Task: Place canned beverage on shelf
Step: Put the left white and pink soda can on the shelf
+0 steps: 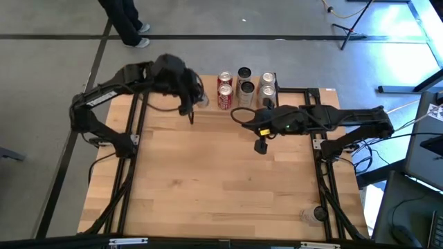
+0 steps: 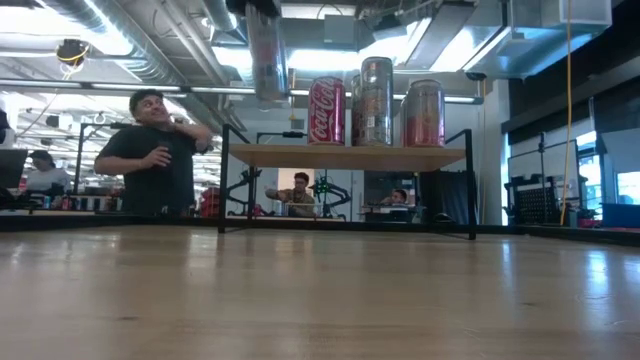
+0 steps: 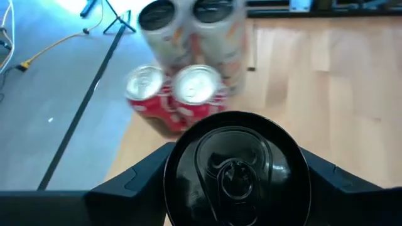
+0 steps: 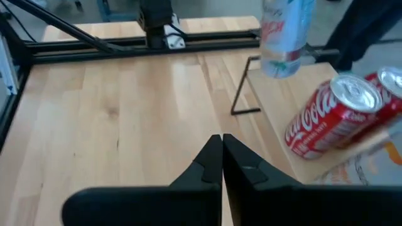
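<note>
Six cans [image 1: 244, 86] are standing on the shelf [image 2: 345, 156]; left claw [image 3: 239, 172] is gripping a seventh can [image 2: 267, 55] above its end, right claw [image 4: 222, 160] is waiting shut.

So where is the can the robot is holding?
The can hangs in the left end effector, above the shelf's left end, beside the red can.

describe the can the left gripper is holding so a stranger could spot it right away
Find the small wooden shelf at the table's far edge. Just off its end, the left gripper holds a pale can in the air. Every other can stands on the shelf.
</note>
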{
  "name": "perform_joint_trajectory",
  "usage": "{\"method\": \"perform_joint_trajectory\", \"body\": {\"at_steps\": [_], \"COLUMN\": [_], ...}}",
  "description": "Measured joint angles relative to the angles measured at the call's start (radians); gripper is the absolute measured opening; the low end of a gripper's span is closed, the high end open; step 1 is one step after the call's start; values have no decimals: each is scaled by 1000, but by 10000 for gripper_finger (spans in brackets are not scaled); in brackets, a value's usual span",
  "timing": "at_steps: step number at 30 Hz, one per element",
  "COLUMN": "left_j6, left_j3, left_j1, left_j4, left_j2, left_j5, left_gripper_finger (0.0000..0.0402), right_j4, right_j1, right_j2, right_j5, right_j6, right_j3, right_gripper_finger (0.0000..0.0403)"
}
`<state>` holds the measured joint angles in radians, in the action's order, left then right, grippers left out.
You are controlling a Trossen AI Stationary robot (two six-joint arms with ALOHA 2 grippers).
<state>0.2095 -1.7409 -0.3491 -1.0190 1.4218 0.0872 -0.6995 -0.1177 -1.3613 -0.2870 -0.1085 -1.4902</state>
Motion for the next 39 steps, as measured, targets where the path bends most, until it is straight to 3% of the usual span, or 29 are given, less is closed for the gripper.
{"method": "perform_joint_trajectory", "body": {"at_steps": [5,12,24,39], "left_j6": [34,40,102,212], "left_j3": [-20,-161,-245,-232], "left_j1": [-128,-237,-300,-337], "left_j4": [-5,-82,-116,-39], "left_j2": [67,228,363,381], "left_j5": [-115,-266,-321,-359], "left_gripper_finger": [231,231,231,231], "right_j4": [-26,-38,-78,-92], "right_j1": [0,0,0,0], "right_j2": [-5,-5,-5,-4], "right_j5": [-30,-37,-36,-35], "right_j6": [-23,-50,-116,-116], "right_j3": [1,1,1,1], "right_gripper_finger": [3,3,3,3]}}
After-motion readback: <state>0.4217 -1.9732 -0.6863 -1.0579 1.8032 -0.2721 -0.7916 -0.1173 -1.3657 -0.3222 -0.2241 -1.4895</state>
